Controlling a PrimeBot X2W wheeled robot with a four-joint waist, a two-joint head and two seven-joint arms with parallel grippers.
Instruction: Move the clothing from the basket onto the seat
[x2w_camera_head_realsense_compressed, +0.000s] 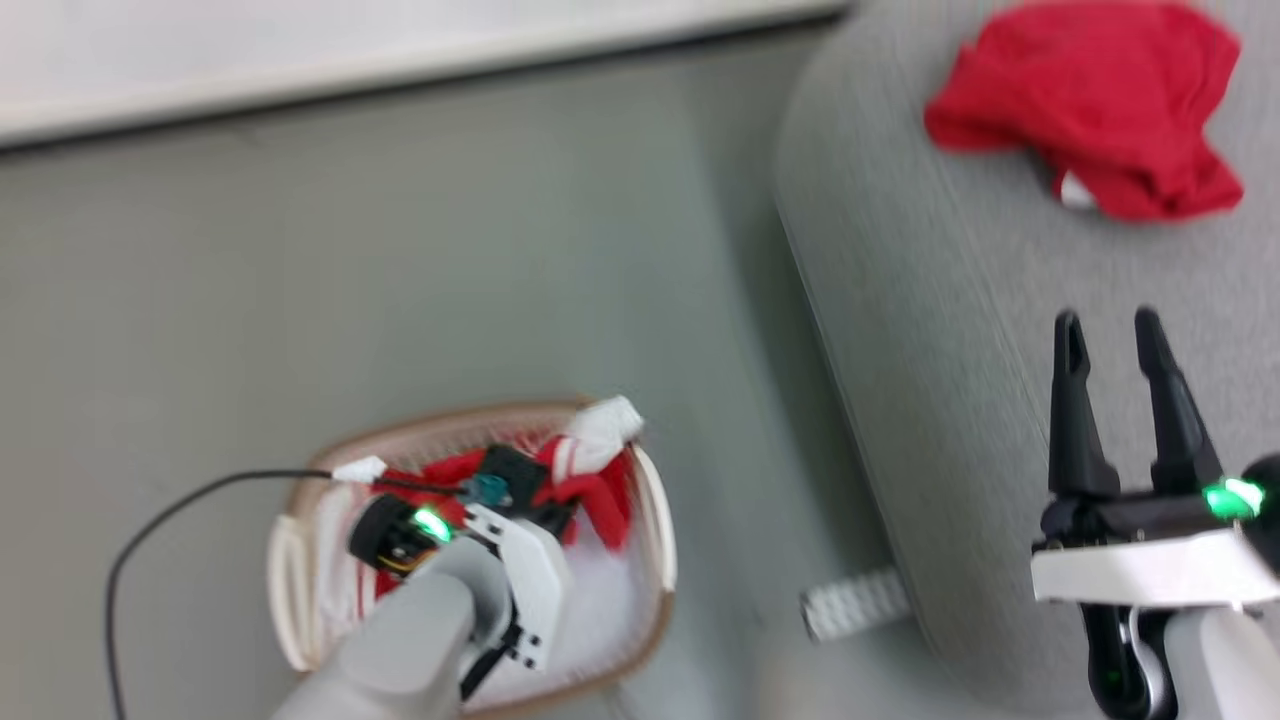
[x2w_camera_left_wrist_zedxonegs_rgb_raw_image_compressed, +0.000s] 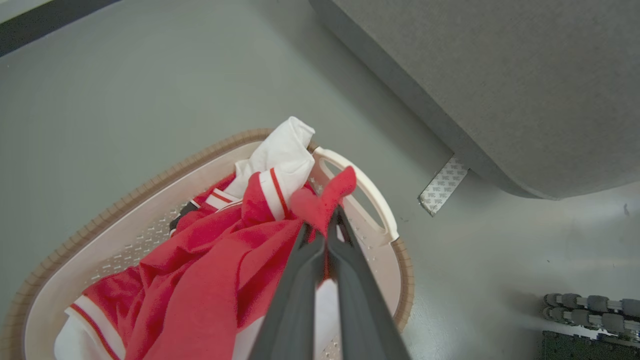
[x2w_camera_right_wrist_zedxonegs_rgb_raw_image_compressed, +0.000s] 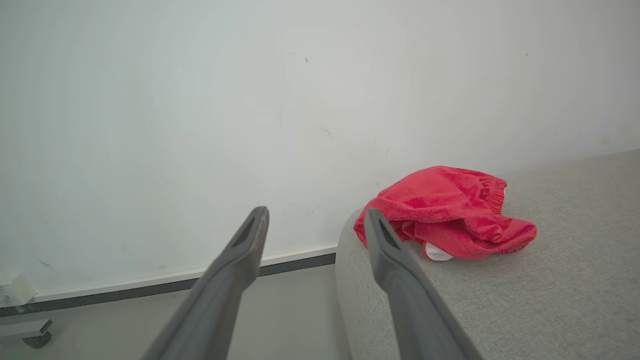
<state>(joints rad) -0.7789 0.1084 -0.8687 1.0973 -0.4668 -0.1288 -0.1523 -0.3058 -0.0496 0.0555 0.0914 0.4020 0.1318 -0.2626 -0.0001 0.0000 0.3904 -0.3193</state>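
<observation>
Left gripper (x2w_camera_left_wrist_zedxonegs_rgb_raw_image_compressed: 324, 225) is clamped on a red jersey (x2w_camera_left_wrist_zedxonegs_rgb_raw_image_compressed: 215, 270) fold over the basket (x2w_camera_left_wrist_zedxonegs_rgb_raw_image_compressed: 365, 185); right gripper (x2w_camera_head_realsense_compressed: 1108, 325) is held wide, with a red garment (x2w_camera_head_realsense_compressed: 1090, 100) beyond its tips on the seat (x2w_camera_head_realsense_compressed: 900, 300).

- Smooth grey-green floor (x2w_camera_head_realsense_compressed: 450, 250) under soft, even light.
- Plain white wall (x2w_camera_right_wrist_zedxonegs_rgb_raw_image_compressed: 250, 100) on the far side, faintly scuffed here and there.
- Dark skirting strip (x2w_camera_right_wrist_zedxonegs_rgb_raw_image_compressed: 100, 296) under a white band where wall meets floor.
</observation>
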